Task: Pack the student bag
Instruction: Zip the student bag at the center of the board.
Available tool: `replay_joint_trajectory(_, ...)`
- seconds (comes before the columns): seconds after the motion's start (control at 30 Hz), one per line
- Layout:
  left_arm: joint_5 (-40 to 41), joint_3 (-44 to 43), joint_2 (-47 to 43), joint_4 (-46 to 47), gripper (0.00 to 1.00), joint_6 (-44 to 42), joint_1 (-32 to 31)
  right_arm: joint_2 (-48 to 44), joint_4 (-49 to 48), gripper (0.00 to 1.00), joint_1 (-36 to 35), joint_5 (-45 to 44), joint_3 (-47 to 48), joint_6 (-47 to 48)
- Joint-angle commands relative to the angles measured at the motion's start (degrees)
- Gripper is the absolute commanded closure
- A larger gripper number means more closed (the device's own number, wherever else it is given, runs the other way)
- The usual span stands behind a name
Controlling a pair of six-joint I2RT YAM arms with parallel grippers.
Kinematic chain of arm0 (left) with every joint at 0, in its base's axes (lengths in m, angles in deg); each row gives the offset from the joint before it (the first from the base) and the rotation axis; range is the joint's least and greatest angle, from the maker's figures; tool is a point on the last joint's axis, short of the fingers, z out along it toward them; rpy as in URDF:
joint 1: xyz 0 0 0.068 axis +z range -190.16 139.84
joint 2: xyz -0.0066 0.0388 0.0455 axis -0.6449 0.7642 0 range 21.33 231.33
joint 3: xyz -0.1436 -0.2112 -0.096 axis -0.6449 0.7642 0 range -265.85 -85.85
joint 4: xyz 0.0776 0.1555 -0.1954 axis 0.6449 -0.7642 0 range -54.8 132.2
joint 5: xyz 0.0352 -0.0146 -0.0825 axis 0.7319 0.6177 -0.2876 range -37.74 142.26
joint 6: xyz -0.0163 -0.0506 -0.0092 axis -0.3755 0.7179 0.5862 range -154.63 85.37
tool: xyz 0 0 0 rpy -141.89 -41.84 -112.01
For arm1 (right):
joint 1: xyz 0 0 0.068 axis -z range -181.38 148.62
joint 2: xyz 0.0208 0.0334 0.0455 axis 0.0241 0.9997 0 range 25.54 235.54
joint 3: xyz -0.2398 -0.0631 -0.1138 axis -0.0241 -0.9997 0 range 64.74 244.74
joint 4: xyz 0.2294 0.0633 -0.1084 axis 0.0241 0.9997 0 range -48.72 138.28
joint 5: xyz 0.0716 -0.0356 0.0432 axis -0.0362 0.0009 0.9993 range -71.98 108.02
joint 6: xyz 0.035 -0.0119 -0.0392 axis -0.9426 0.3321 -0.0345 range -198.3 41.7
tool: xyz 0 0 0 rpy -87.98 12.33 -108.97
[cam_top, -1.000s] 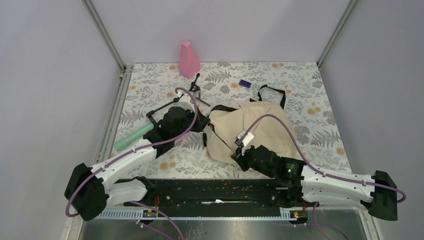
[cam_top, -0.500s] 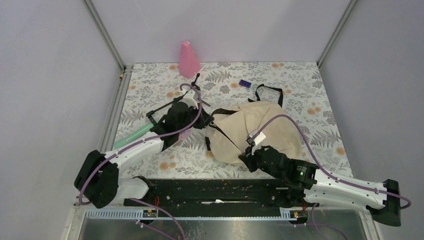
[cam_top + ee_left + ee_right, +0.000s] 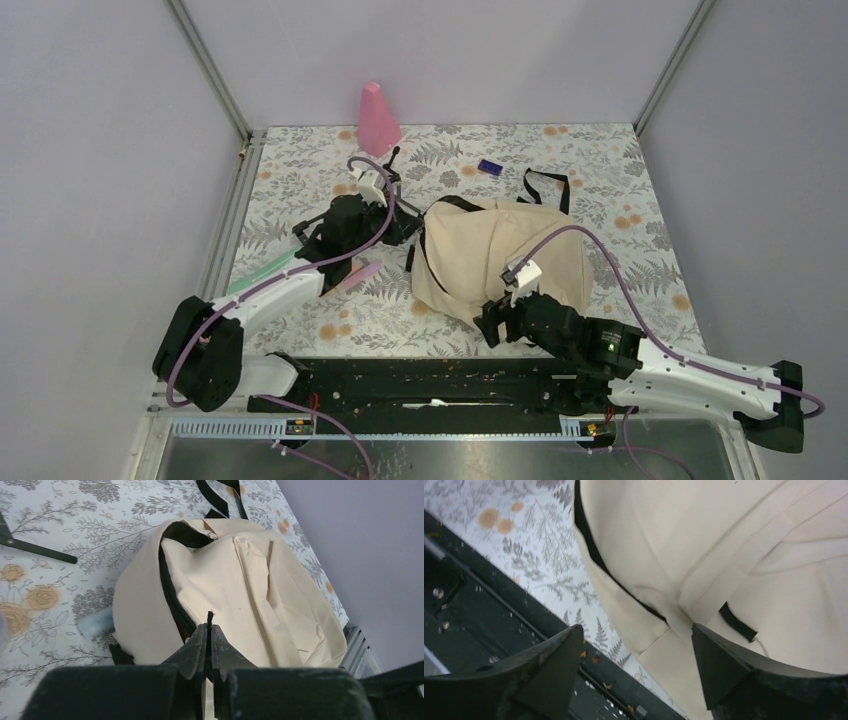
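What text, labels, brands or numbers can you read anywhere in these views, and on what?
None can be read in any view.
student bag: plain cream fabric, no lettering showing; its black tab shows none either.
small dark blue item at the back: too small to tell.
pink object: no marking visible.

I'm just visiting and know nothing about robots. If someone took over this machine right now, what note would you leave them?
Left gripper: jaws shut on a thin black tab at the bag's zipper, probably the pull.
Right gripper: jaws open, empty, over the bag's near edge.
Bag: lies mid-table, zipper partly open; contents not visible.
Outside the bag: pink cone, blue item, green tube, pink stick.
Left to do, probably: widen the opening, put those in, zip up.
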Motion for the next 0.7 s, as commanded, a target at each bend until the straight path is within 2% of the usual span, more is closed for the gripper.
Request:
replay_joint_trajectory(0.0, -2.5, 2.1, -3.2, 9.0, 1.00, 0.6, -1.7, 5.1, -5.5, 0.10, -0.4, -9.5, 5.7, 0.4)
replay_joint_trajectory(0.1, -2.4, 3.4, -4.1, 9.1, 1.00, 1.0, -2.7, 12.1, -10.4, 0.07, -0.4, -9.0, 9.0, 3.4)
replay_joint_trajectory(0.23, -2.4, 4.4, -5.6, 8.9, 1.00, 1.4, -3.3, 23.6, -11.7, 0.08, -0.4, -7.5, 16.9, 5.7)
replay_joint_trajectory(0.4, -1.7, 5.7, -7.9, 8.8, 1.00, 1.8, -3.8, 36.1, -13.5, 0.08, -0.1, -12.6, 24.5, 6.7)
replay_joint_trajectory(0.5, -1.2, 6.4, -9.2, 8.5, 1.00, 1.9, -3.9, 41.2, -15.2, 0.07, 0.2, -11.1, 27.6, 6.7)
replay_joint_trajectory(0.6, -0.6, 7.0, -10.2, 7.8, 1.00, 1.8, -3.9, 45.6, -17.0, 0.09, 0.3, -12.6, 29.4, 5.9)
replay_joint_trajectory(0.67, -0.4, 7.1, -10.7, 7.4, 1.00, 1.6, -3.9, 48.6, -16.6, 0.16, 0.4, -16.0, 30.5, 5.4)
